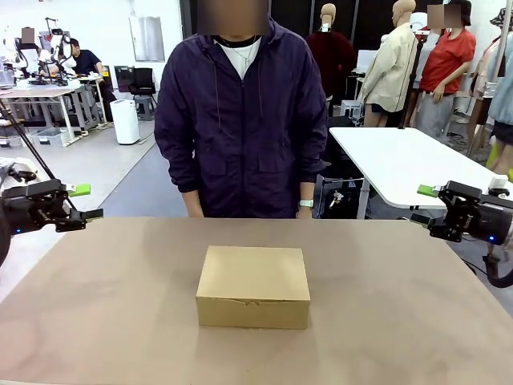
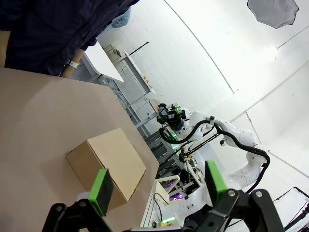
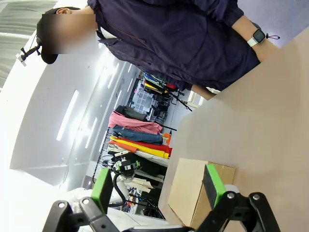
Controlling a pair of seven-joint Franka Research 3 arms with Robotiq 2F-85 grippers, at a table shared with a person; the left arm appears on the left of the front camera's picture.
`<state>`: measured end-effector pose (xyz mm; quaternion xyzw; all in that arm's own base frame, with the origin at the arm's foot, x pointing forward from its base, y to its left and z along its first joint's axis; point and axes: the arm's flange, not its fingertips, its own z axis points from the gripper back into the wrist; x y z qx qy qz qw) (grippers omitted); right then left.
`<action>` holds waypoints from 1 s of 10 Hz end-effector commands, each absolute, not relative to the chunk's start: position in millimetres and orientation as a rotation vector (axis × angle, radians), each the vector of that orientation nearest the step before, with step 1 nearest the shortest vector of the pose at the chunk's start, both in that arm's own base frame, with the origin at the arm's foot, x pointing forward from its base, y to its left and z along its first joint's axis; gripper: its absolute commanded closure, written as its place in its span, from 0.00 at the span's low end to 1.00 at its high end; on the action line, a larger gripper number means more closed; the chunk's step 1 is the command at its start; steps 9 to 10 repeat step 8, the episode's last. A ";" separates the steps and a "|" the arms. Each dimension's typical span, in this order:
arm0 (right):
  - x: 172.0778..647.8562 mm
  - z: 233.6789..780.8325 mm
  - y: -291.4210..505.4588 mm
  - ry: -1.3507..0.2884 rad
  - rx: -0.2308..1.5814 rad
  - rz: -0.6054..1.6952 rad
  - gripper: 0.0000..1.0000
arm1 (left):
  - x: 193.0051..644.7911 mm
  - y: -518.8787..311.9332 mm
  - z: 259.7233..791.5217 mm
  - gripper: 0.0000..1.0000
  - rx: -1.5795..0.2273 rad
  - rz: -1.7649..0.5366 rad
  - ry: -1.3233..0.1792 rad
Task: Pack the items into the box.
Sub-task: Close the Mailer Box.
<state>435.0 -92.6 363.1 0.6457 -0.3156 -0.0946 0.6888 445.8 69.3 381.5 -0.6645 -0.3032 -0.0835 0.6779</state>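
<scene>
Box [image 1: 253,286] sits closed, unmarked, mid-table; left gripper [image 1: 82,202] and right gripper [image 1: 426,204] both released, empty

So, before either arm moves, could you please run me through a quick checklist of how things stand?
1. Box in place mid-table: ok.
2. Box lid open for packing: not ok, it is shut.
3. Left gripper open, holding nothing: ok.
4. Right gripper open, holding nothing: ok.
5. Both grippers apart from the box, at the table's sides: ok.
6. Person's hands away from the box, at the far edge: ok.
</scene>
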 end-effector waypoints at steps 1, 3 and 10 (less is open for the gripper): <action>433.9 369.2 -91.5 -0.686 1.448 -0.212 0.00 | 444.0 68.1 385.3 0.00 -1.484 -0.196 -0.678; 433.9 369.2 -91.5 -0.686 1.448 -0.212 0.00 | 444.0 68.1 385.3 0.00 -1.484 -0.196 -0.678; 433.9 369.2 -91.5 -0.686 1.448 -0.212 0.00 | 444.0 68.1 385.3 0.00 -1.484 -0.196 -0.678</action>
